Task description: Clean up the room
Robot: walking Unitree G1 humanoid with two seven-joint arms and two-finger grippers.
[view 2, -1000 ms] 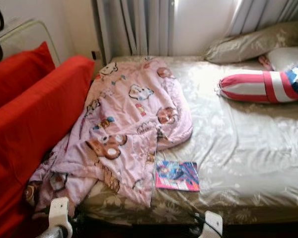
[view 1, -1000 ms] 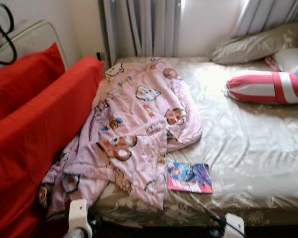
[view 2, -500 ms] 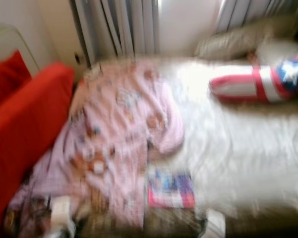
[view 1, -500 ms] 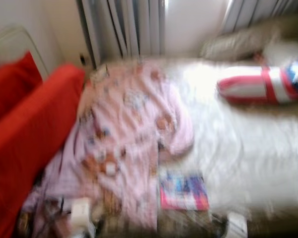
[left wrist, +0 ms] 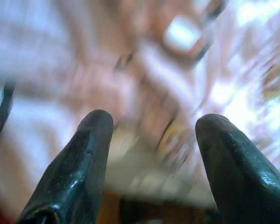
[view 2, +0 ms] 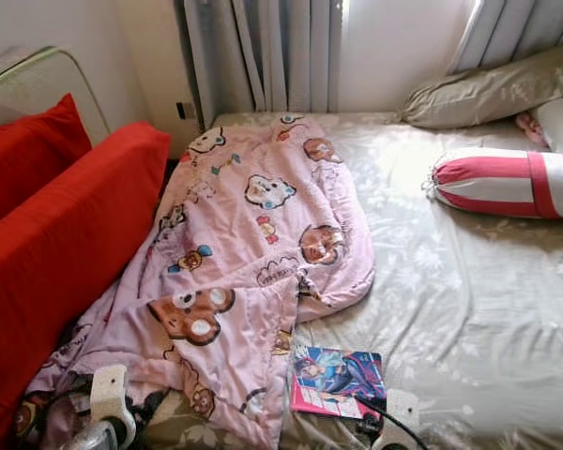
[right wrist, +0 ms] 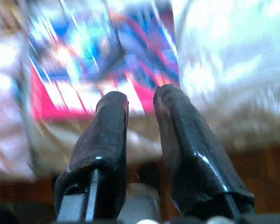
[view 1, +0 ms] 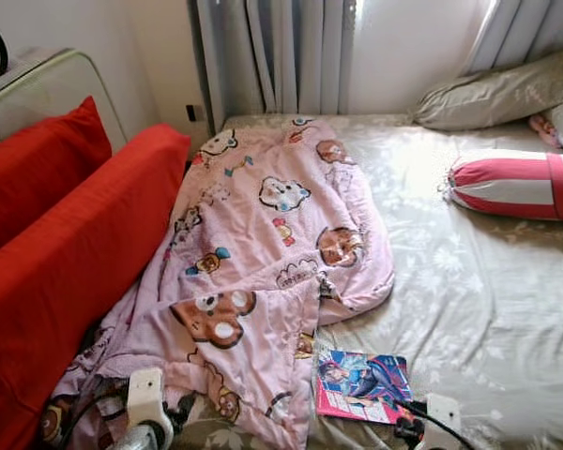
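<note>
At the near edge of the bed (view 1: 488, 309), the right gripper (right wrist: 141, 100) hung just short of a colourful comic book (view 1: 361, 384), its 2 black fingers (right wrist: 107, 140) drawn close with only a narrow gap and nothing between them. The book lay flat on the olive floral sheet, near the bed's front edge, just beside the lower hem of the pink cartoon blanket (view 1: 263, 253). The left gripper (left wrist: 151, 126) hovered over that blanket's near corner, its fingers spread wide and holding nothing; the fabric under it was blurred. The blanket lay crumpled along the bed's left side, running back toward the curtains (view 1: 281, 52). A red sofa (view 1: 66, 253) with a red cushion (view 1: 38, 169) stood against the bed's left side. Farther back on the right lay a red-and-white striped bolster (view 1: 521, 185), and behind it an olive pillow (view 1: 497, 94) by the wall.
</note>
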